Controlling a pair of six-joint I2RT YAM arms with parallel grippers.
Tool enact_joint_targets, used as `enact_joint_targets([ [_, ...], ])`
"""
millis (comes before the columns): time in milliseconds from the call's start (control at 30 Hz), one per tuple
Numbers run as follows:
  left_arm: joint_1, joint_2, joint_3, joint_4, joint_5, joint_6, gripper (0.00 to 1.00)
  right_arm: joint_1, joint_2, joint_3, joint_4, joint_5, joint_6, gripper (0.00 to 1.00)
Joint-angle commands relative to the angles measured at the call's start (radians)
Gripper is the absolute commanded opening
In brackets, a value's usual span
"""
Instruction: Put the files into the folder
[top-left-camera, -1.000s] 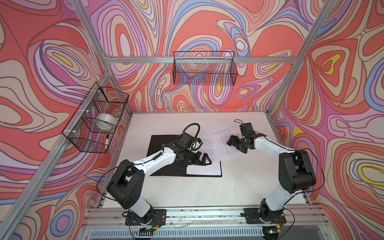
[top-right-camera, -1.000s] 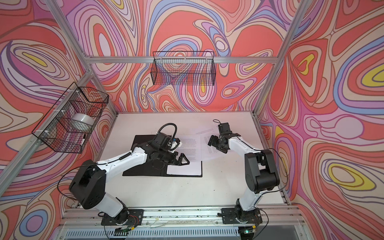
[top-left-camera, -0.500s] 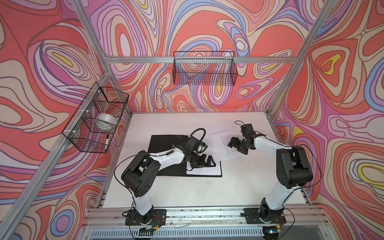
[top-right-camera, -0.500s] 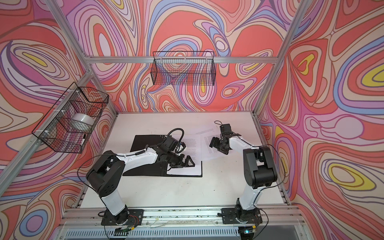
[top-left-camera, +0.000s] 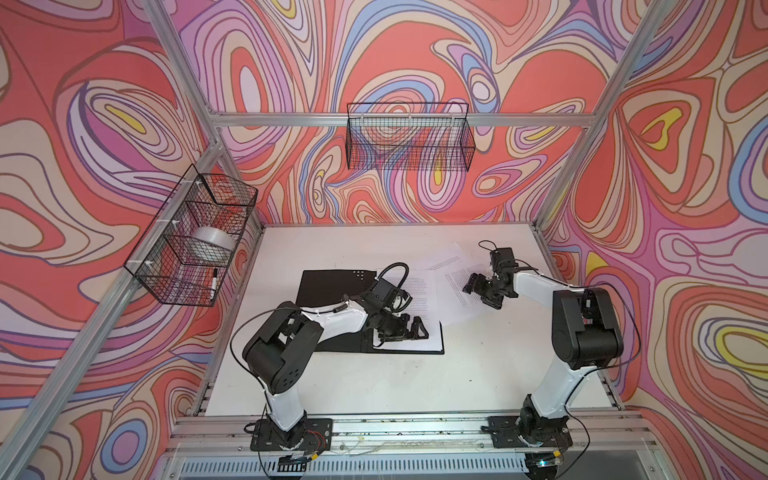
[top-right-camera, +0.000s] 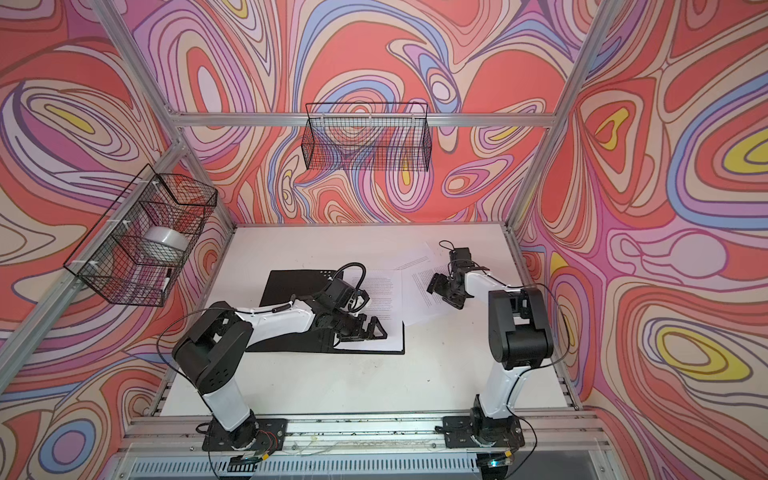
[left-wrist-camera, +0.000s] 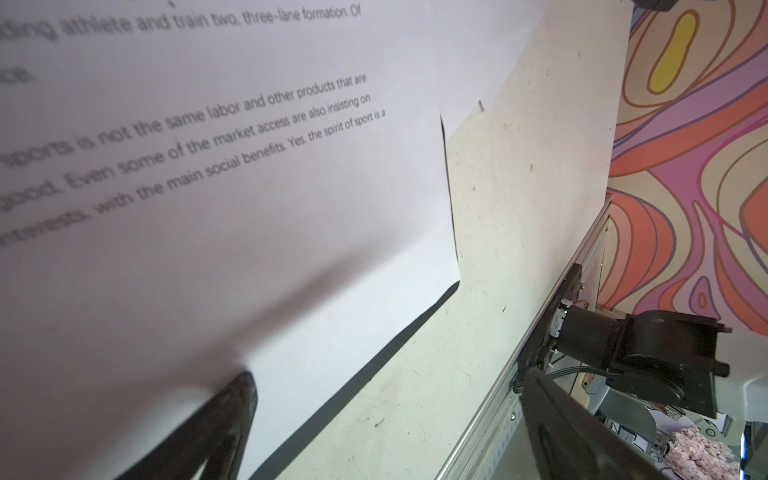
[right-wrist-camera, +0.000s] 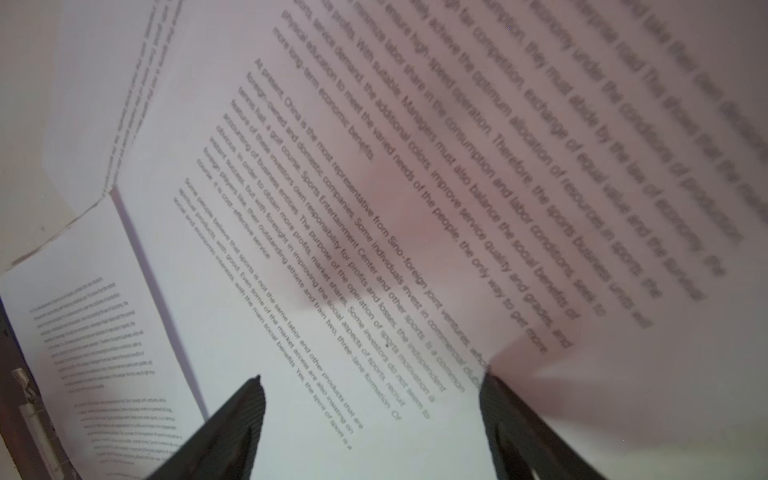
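The folder (top-left-camera: 328, 286) (top-right-camera: 291, 286) lies open on the white table, black inside faces up. One of the files (top-left-camera: 432, 338) (top-right-camera: 392, 332) lies on its right half. My left gripper (top-left-camera: 415, 328) (top-right-camera: 374, 326) hovers open over that sheet's near corner; in the left wrist view the left gripper (left-wrist-camera: 386, 378) straddles the sheet (left-wrist-camera: 249, 208) and the folder's black edge (left-wrist-camera: 374, 365). Two more printed files (top-left-camera: 453, 303) (top-right-camera: 419, 295) overlap on the table to the right. My right gripper (top-left-camera: 482, 291) (top-right-camera: 442, 291) (right-wrist-camera: 372, 380) stands open just above the top sheet (right-wrist-camera: 332, 249).
A wire basket (top-left-camera: 191, 241) on the left wall holds a tape roll (top-left-camera: 210, 245) and a marker. Another wire basket (top-left-camera: 409, 141) hangs on the back wall. The aluminium rail (top-left-camera: 395, 428) with both arm bases runs along the table's front edge.
The left arm has folded in and its gripper has come down over the sheet in the folder. The right arm has lowered slightly; its gripper stays over the loose sheets.
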Motion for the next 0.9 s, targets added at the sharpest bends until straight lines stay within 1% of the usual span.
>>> enact_joint_targets([
  [0,-0.004,0.012,-0.040,-0.012,-0.024,-0.011,1.00,-0.057,0.052,0.006,-0.039,0.050,-0.020,0.85],
  [100,-0.004,0.012,-0.039,-0.013,-0.026,-0.010,1.00,-0.102,0.074,0.049,-0.074,0.115,-0.044,0.85],
  [167,-0.004,0.016,-0.035,-0.012,-0.021,-0.009,1.00,-0.137,0.084,0.066,-0.080,0.115,-0.051,0.85],
  [233,-0.004,0.021,-0.028,-0.018,-0.021,-0.006,1.00,-0.160,0.085,0.087,-0.103,0.138,-0.052,0.84],
  [367,-0.004,0.023,-0.024,-0.021,-0.015,-0.004,1.00,-0.174,0.006,0.097,-0.119,0.171,-0.059,0.84],
  [433,-0.004,0.025,-0.019,-0.023,-0.010,-0.003,1.00,-0.172,-0.047,0.084,-0.120,0.157,-0.059,0.82],
  [467,-0.004,0.025,-0.016,-0.025,-0.010,0.000,1.00,-0.170,-0.099,0.069,-0.108,0.129,-0.062,0.82],
  [567,-0.004,0.026,-0.005,-0.029,-0.001,0.002,1.00,-0.152,-0.156,0.040,-0.108,0.043,-0.068,0.79],
  [667,-0.004,0.025,0.007,-0.035,0.009,0.005,1.00,-0.097,-0.155,0.033,-0.127,-0.012,-0.101,0.74],
  [767,-0.004,0.015,0.016,-0.035,0.027,0.007,1.00,-0.047,-0.134,0.022,-0.139,-0.009,-0.110,0.72],
  [867,-0.004,-0.009,0.030,-0.036,0.045,0.004,1.00,-0.015,-0.115,-0.003,-0.114,-0.051,-0.108,0.59],
])
